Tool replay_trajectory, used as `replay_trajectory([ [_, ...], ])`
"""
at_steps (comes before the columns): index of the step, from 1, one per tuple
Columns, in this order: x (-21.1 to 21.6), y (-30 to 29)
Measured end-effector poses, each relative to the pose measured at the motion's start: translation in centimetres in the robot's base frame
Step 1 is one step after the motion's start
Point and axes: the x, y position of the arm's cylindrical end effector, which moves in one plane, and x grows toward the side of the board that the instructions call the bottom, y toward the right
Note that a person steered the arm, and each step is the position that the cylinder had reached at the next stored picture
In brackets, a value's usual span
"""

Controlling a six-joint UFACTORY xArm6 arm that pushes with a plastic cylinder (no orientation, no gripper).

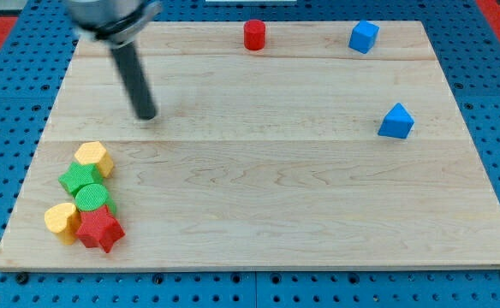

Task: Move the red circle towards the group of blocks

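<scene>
My tip touched nothing, well apart from red circle at board's 12 o'clock. Approach step, I judged; next needs getting behind it, pushing twd group at 8 o'clock.

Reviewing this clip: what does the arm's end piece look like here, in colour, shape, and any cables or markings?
A straight, dark grey to black round rod, smooth and unmarked, ending in my tip. It hangs from a wider dark, blurred mount at the view's top. No cables or labels show.
</scene>
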Motion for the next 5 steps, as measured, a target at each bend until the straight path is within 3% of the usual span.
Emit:
replay_trajectory([
  [2, -10.6, 18.6],
  [3, -16.7, 19.0],
  [4, -16.2, 13.0],
  [5, -9.5, 5.3],
])
